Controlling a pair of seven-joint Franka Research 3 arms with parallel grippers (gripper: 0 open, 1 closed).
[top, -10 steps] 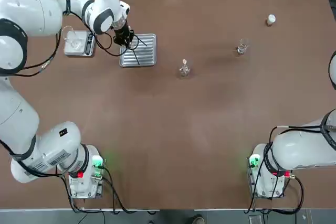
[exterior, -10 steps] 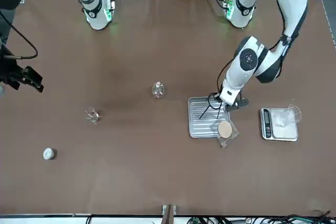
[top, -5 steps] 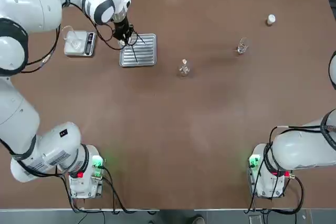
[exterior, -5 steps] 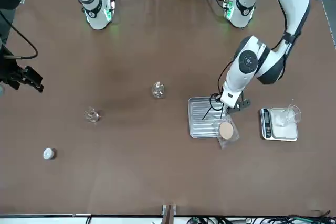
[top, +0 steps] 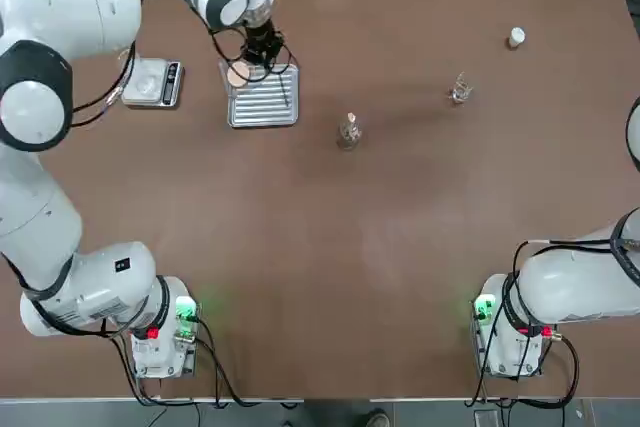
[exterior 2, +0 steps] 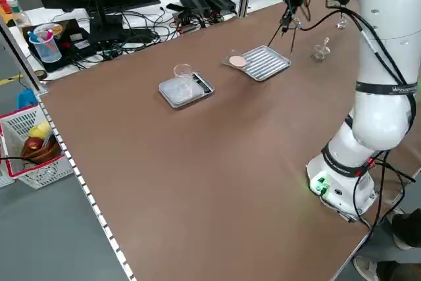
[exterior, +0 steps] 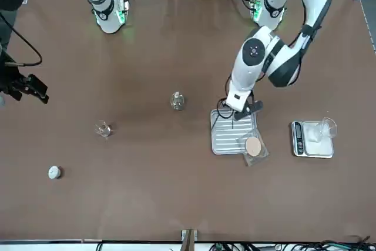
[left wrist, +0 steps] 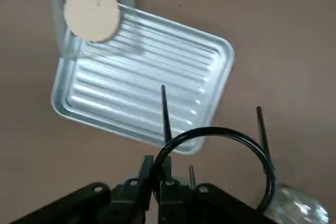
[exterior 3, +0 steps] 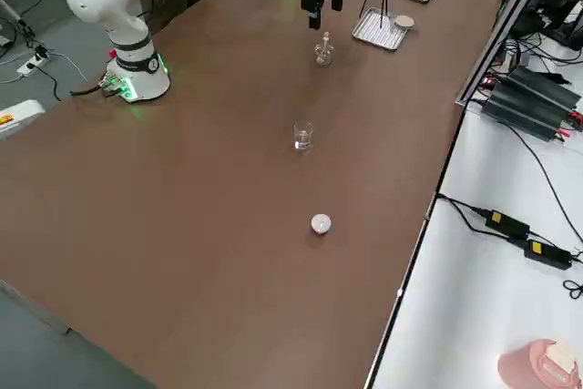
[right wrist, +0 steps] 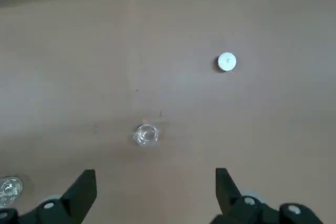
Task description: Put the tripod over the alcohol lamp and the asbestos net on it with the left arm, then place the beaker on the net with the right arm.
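Observation:
My left gripper [left wrist: 157, 176] is shut on the ring of the black wire tripod [left wrist: 215, 129], which hangs above the near corner of the ribbed metal tray [left wrist: 142, 98]. Seen from overhead, this gripper [top: 263, 50] is at the far left over the tray [top: 263, 102]. The alcohol lamp [top: 349, 132] stands to its right, near the table's middle. The asbestos net [top: 238, 74] lies half on the tray's far left corner. The beaker [top: 460, 90] stands farther right. My right gripper [right wrist: 155, 192] hovers open, high above the beaker [right wrist: 146, 135].
A small white bottle [top: 515, 38] stands at the far right. A scale [top: 150, 82] carrying a clear cup sits left of the tray. Cables and boxes lie beyond the table's far edge.
My left gripper has carried the tripod to the right across the tray, towards the lamp, which uncovers the net in the top view. The right arm has not moved.

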